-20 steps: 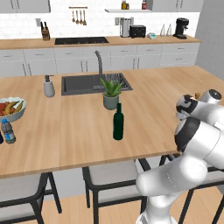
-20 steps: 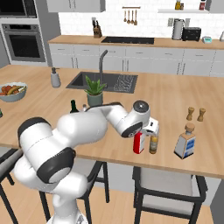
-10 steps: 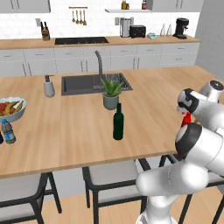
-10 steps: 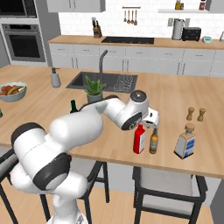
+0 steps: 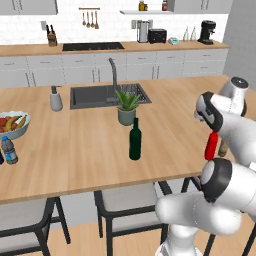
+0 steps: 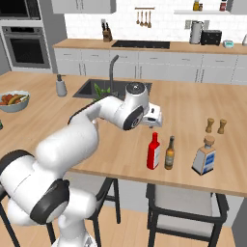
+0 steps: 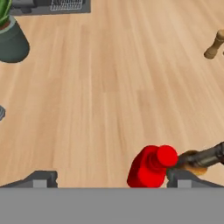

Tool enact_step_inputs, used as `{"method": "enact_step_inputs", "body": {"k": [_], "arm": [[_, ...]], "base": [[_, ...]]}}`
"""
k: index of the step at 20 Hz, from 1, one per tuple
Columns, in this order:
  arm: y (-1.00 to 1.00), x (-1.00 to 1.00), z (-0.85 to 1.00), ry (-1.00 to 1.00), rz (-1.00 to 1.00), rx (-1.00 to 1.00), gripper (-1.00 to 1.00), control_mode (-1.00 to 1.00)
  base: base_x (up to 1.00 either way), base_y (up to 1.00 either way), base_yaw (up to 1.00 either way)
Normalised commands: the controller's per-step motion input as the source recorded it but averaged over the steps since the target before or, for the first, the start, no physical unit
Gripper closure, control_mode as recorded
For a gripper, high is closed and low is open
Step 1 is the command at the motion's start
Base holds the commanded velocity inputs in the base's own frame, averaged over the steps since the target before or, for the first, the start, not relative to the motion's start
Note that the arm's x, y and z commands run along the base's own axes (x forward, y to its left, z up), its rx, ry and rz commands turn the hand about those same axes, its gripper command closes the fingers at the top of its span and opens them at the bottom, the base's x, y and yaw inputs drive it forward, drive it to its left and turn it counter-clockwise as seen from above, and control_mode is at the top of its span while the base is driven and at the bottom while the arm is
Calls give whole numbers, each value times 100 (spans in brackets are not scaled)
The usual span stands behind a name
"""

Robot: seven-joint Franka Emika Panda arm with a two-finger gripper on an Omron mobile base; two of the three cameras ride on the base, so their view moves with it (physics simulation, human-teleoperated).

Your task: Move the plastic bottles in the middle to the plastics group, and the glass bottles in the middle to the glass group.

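The red bottle (image 6: 154, 151) stands upright on the island counter right beside the slim brown bottle (image 6: 170, 153), with the flat pale grey bottle (image 6: 204, 156) further right. My gripper (image 6: 156, 119) hangs open above and just behind the red bottle, holding nothing. In the hand view the red bottle's cap (image 7: 151, 167) and the brown bottle (image 7: 194, 159) lie near the right fingertip (image 7: 183, 178). The tall dark green bottle (image 5: 134, 140) stands mid-counter in front of the plant. A clear bottle with a blue label (image 5: 8, 150) stands at the far left. The plastic bottles in the middle are out of view.
A potted plant (image 5: 127, 107) and the sink (image 5: 95, 95) lie behind the green bottle, with a soap dispenser (image 5: 56, 99) to the left. A fruit bowl (image 5: 12, 125) sits near the blue-label bottle. Two small wooden shakers (image 6: 215, 126) stand behind the pale grey bottle.
The gripper has let go of the red bottle and risen up and back from it. The red bottle stays beside the brown bottle.
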Motion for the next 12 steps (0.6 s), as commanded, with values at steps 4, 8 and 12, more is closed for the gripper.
{"method": "enact_step_inputs", "body": {"k": [4,8,12], "arm": [[100,-22,27,0,15,-15,-100,-100],[100,-40,14,0,17,-21,-100,-100],[100,-52,1,1,19,-20,-100,-100]], "base": [[0,0,0],[0,0,0],[0,0,0]]}}
